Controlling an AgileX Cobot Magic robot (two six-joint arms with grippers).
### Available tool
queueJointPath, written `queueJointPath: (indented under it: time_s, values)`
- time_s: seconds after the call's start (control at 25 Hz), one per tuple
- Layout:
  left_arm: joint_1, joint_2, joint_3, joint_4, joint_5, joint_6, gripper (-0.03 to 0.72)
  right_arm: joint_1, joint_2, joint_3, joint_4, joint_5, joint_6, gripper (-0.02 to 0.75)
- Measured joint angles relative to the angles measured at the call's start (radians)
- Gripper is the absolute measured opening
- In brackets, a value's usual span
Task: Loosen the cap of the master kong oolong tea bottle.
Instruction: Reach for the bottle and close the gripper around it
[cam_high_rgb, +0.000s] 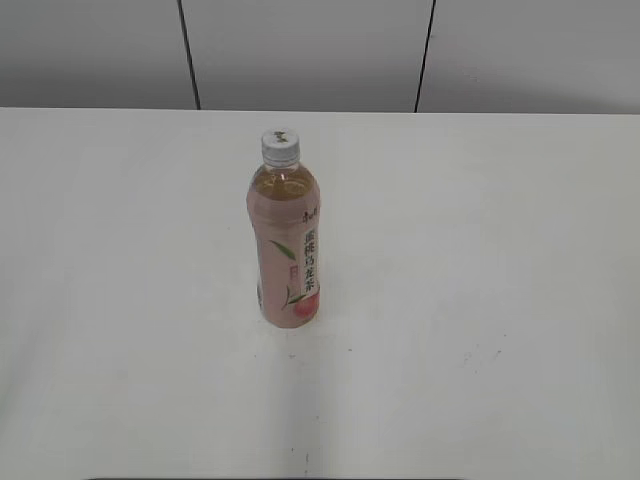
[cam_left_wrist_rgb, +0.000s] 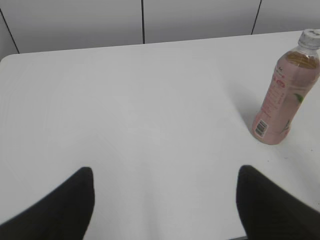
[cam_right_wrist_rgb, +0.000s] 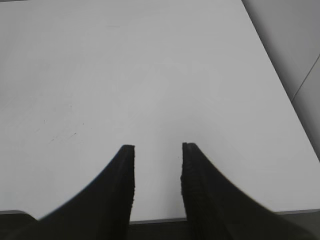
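One ribbed white cap, slim clear bottle

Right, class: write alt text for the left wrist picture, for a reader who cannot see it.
A capped tea bottle with a pink label stands upright at the right edge of a white table. The left hand is open, and its two dark fingers frame bare tabletop at the bottom of the picture, well short of the bottle.

Lab-like: bare white table, grey panelled wall.
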Motion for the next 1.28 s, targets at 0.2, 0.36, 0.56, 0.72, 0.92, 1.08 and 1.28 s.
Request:
queueJointPath:
  time_s: [0.2,0.36,0.56,0.72,0.92,1.08,1.28]
  values:
    - [0.0,0.0,0.0,0.0,0.0,0.0,0.522,0.0,0.0,0.0,0.0,-0.001,0.0,0.248]
    - [0.0,0.0,0.0,0.0,0.0,0.0,0.522,0.0,0.0,0.0,0.0,-0.001,0.0,0.248]
    - [0.0,0.0,0.0,0.0,0.0,0.0,0.522,0.0,0.0,0.0,0.0,-0.001,0.0,0.248]
    - [0.0,0.0,0.0,0.0,0.0,0.0,0.522,0.0,0.0,0.0,0.0,-0.001,0.0,0.248]
    - [0.0,0.0,0.0,-0.002,0.0,0.0,0.512,0.0,0.0,0.0,0.0,-0.001,0.0,0.248]
    - [0.0,0.009,-0.006,-0.014,-0.014,0.0,0.51,0.0,0.0,0.0,0.0,-0.001,0.0,0.248]
    - [0.0,0.088,-0.022,-0.045,-0.144,0.0,0.504,0.0,0.0,0.0,0.0,-0.001,0.0,0.248]
